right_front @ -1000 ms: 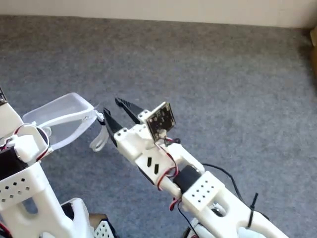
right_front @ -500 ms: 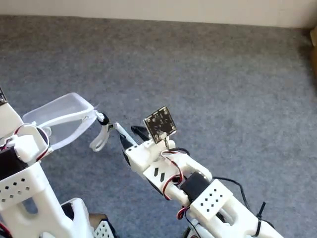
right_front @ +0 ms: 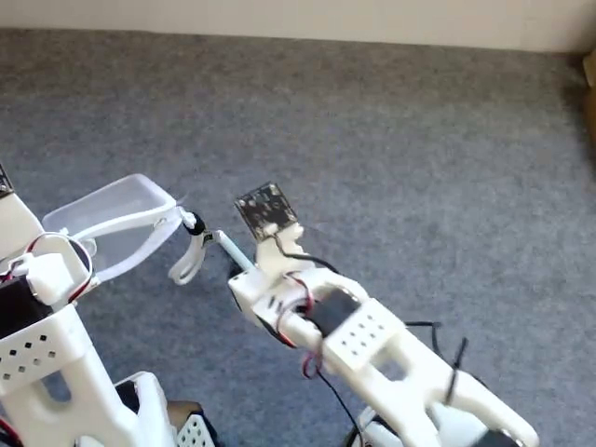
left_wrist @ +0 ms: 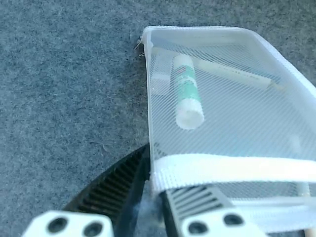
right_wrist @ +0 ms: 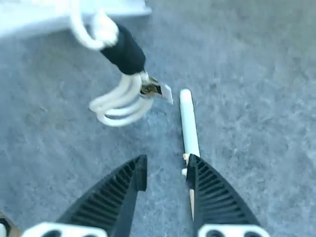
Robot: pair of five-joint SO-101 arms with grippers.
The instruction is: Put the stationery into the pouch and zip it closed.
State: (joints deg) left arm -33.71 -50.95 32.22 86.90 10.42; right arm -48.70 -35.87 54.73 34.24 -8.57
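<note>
Pouch, glue stick inside

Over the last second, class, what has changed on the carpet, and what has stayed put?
The right hand drew back from the zip pull toward its own base and dipped, its wrist turning; it is open, with the pencil on the carpet beside one finger, ungripped. The left hand kept the pouch clamped; pouch and pull did not move.
</note>
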